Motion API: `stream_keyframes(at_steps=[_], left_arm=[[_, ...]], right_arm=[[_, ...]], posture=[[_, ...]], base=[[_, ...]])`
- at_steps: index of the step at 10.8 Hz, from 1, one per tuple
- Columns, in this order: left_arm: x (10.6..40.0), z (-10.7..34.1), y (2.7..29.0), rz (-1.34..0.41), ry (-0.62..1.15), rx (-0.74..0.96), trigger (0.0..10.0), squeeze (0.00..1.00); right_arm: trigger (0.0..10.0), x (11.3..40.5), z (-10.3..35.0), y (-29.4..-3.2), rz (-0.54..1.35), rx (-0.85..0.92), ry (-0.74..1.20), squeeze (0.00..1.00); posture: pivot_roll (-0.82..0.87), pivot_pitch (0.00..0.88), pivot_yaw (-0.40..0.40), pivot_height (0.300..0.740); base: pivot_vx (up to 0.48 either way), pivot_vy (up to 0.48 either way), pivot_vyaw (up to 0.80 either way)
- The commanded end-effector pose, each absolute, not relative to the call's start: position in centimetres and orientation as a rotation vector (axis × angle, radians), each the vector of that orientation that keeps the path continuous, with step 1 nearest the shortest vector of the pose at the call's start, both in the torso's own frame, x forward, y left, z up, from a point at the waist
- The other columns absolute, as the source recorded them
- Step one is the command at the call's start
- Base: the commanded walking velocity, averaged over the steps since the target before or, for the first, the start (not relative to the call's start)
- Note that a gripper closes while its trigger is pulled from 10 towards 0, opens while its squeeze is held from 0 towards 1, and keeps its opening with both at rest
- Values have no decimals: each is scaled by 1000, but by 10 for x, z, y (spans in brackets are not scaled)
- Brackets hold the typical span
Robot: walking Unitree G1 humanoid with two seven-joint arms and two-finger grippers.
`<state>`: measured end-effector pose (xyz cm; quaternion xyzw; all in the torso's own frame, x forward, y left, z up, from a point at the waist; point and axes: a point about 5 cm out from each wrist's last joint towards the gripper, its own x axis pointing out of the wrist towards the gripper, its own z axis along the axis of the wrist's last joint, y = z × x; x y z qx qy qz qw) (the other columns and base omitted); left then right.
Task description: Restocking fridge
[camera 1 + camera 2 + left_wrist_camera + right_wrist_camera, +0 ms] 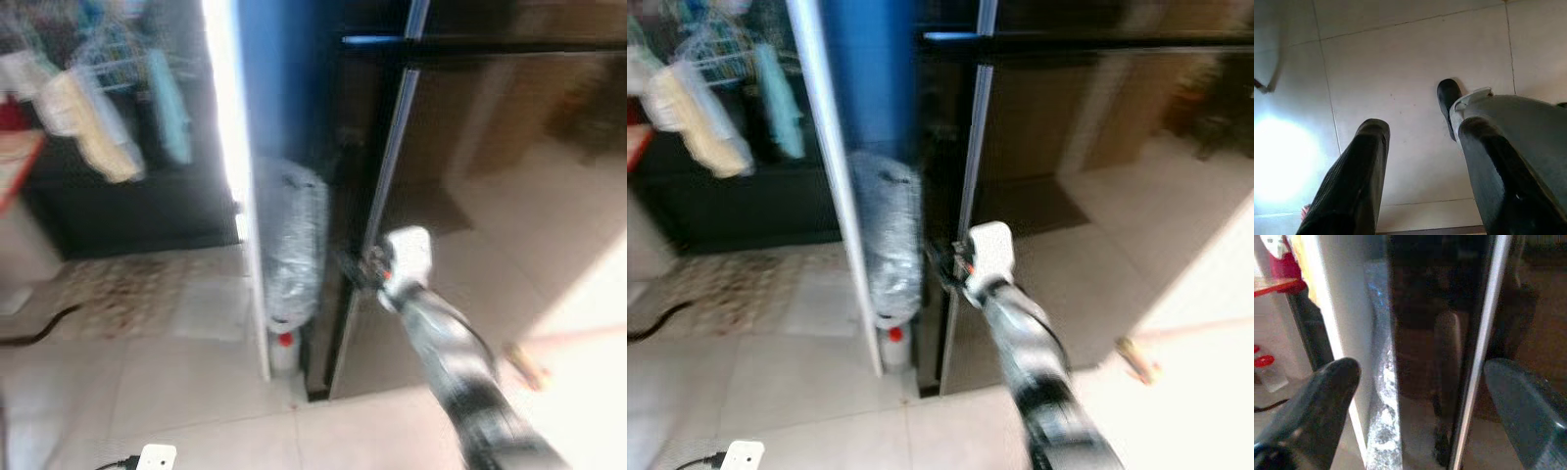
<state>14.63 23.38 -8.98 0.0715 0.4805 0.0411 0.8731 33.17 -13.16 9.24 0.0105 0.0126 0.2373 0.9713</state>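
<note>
Right tool open, straddling fridge door edge, seemingly w/o contact.

Domestic interior, kitchen or utility corner of a home. A tall glossy black fridge with a metal edge strip stands on a pale tiled floor. Beside it, a plastic-wrapped bundle is wedged against a white partition. Cloths and towels hang from a wire rack at left, above a patterned mat. A white power strip lies on the tiles.
</note>
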Motion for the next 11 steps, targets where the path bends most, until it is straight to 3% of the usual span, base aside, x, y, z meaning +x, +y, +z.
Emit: stream_keyframes(at_steps=[1,4,5,7,9,11], left_arm=[[138,-93,233,88,1033,136,10000,0],[137,-94,233,81,1040,140,10000,0],[138,-93,233,81,1039,141,10000,0],[138,-94,233,82,1038,142,10000,0],[138,-94,233,84,1039,142,10000,0],[138,-94,233,85,1045,169,10000,0]], right_arm=[[10000,314,83,-146,497,1,48,0],[10000,278,67,-188,392,33,103,0],[10000,262,43,-213,282,52,200,0],[10000,237,-4,-238,89,115,406,0],[10000,189,-61,-237,-69,158,741,0],[10000,150,-89,-224,-157,198,952,0]], posture=[[-134,0,-39,740],[-146,0,-38,740],[-144,0,-40,740],[-140,0,-42,740],[-139,0,-41,740],[-123,0,-44,740]], base=[[0,0,0],[0,0,0],[0,0,0],[0,0,0],[0,0,0],[0,-126,0]])
